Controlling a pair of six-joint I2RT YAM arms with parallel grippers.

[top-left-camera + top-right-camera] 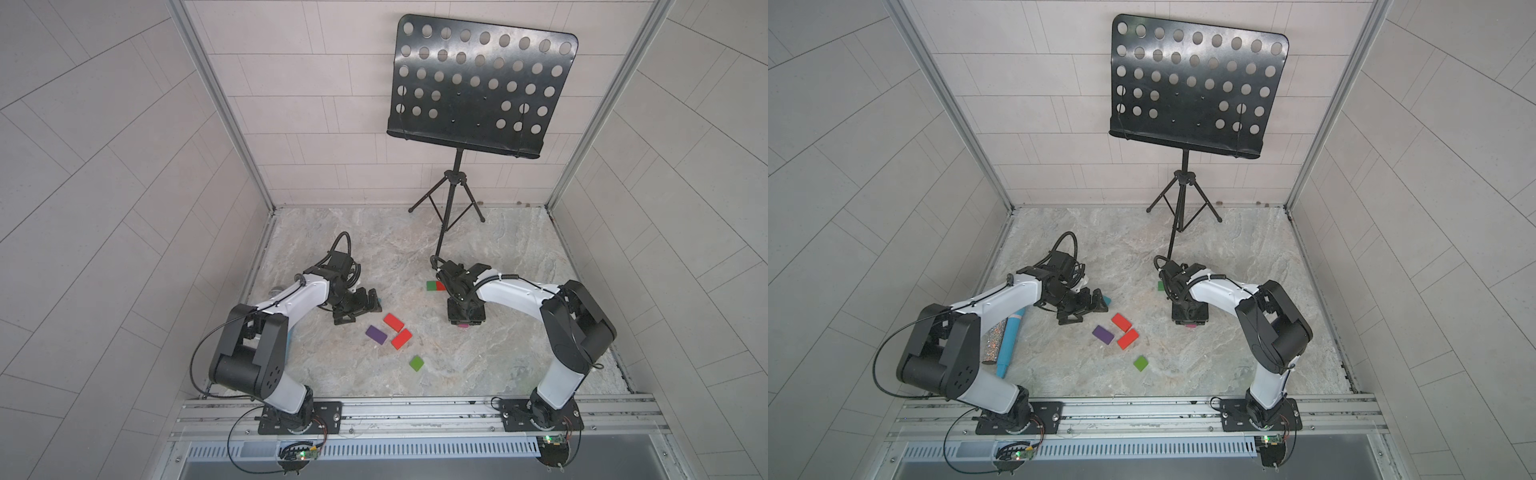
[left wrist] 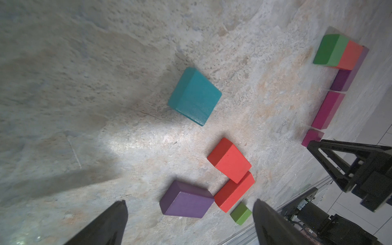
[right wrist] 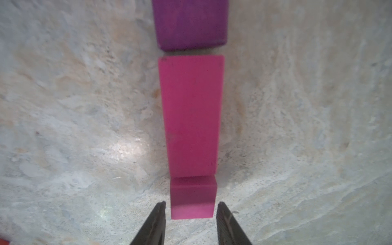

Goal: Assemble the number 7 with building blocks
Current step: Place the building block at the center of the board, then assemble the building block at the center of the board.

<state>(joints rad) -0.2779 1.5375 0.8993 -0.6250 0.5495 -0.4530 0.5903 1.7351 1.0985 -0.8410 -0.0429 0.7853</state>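
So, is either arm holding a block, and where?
Neither. The left gripper is open and empty; the right gripper straddles the small magenta block, jaws not touching it.

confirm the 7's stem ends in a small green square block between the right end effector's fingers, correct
Wrong colour: the small square matte block between the fingers of the right end effector is magenta, not green, as the right wrist view shows; it does end the stem.

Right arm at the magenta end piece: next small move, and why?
Probably lift the right gripper straight up. Its fingers stand just off both sides of the small magenta block, which lies flat, butted against the long magenta block. It looks placed, and a sideways exit could knock it askew.
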